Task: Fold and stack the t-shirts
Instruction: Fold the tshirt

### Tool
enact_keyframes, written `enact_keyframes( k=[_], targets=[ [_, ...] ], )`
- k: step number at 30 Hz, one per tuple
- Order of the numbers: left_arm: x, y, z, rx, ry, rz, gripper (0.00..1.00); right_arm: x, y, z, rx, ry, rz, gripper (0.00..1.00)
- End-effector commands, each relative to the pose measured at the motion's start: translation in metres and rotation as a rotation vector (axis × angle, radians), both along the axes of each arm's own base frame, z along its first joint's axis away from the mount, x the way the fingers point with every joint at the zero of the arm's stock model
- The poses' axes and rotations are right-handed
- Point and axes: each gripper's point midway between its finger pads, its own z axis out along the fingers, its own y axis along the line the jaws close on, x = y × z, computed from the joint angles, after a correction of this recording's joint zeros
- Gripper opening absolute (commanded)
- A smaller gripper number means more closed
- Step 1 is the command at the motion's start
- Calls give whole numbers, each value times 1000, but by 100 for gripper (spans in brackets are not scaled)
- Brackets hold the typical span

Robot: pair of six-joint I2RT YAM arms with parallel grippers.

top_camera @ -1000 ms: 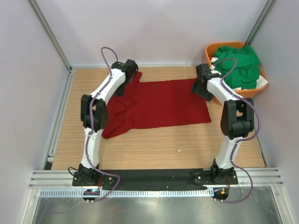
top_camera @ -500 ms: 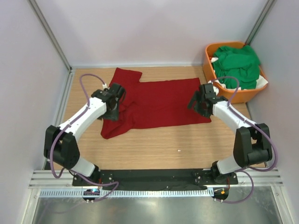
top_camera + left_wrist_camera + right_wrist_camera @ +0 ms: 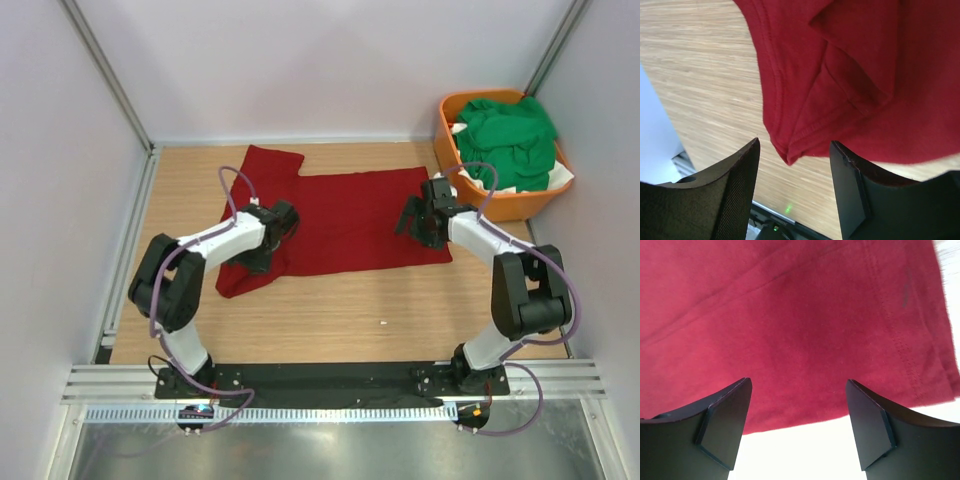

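Note:
The dark red t-shirt lies spread on the wooden table, its left side bunched and folded over. My left gripper is open and empty, low over that bunched left part. In the left wrist view a folded corner of the red shirt lies between my open fingers. My right gripper is open and empty over the shirt's right part. In the right wrist view the shirt's hem lies flat between my fingers. Bright green t-shirts are heaped in the basket.
An orange plastic basket stands at the back right corner, close behind the right arm. Grey walls and metal posts enclose the table on three sides. A small white speck lies on the wood in front of the shirt.
Both grippers have drawn back from the shirt's far edge, leaving the far left sleeve spread out. The left gripper has moved lower over the bunched left part. The right gripper has also shifted.

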Motion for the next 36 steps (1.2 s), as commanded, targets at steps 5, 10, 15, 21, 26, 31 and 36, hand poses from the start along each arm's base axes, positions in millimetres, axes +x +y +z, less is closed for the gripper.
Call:
enact_keyframes(
  k=[5, 10, 15, 21, 26, 31, 36],
  targets=[
    [17, 17, 0, 177, -40, 33, 56, 18, 4, 0, 11, -33, 47, 82],
    [15, 13, -13, 171, 6, 26, 48, 16, -3, -5, -1, -24, 44, 82],
    [9, 1, -15, 133, 12, 2, 50, 11, -11, -22, 57, 13, 28, 82],
    [-2, -4, -13, 120, -3, -6, 61, 12, -20, -31, 75, 28, 2, 82],
    [-3, -1, -14, 170, -15, 2, 59, 13, -18, -36, 90, 38, 9, 82],
    [11, 2, -18, 246, -36, 18, 49, 11, -19, -40, 90, 47, 11, 82],
    [21, 5, -26, 265, -41, 33, 25, 11, -20, -42, 94, 72, -6, 81]
  ],
)
